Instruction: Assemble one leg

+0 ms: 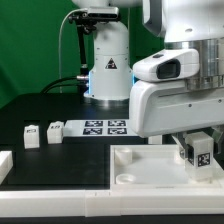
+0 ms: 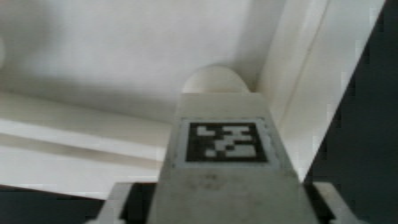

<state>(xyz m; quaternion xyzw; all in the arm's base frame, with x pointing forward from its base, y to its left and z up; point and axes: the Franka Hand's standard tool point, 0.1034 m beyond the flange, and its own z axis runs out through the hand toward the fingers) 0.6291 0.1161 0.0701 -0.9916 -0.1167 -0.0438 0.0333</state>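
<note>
White tagged leg (image 2: 221, 120) sits pinched between the jaws of the gripper (image 1: 199, 152). Its long axis points down at the panel (image 1: 135, 165), near an edge.

**Surroundings of the work area**

The marker board (image 1: 105, 126) is lying flat on the black table (image 1: 40, 108), its tags facing up. The big white square panel (image 1: 135, 165) is resting nearer the camera than the marker board, toward the exterior view's right of it. The wrist view is showing this panel (image 2: 107, 110) close up, with raised white edges. A green backdrop (image 1: 30, 40) is standing beyond the marker board. A white part (image 1: 4, 165), cut by the frame edge, is lying well to the exterior view's left of the marker board.
</note>
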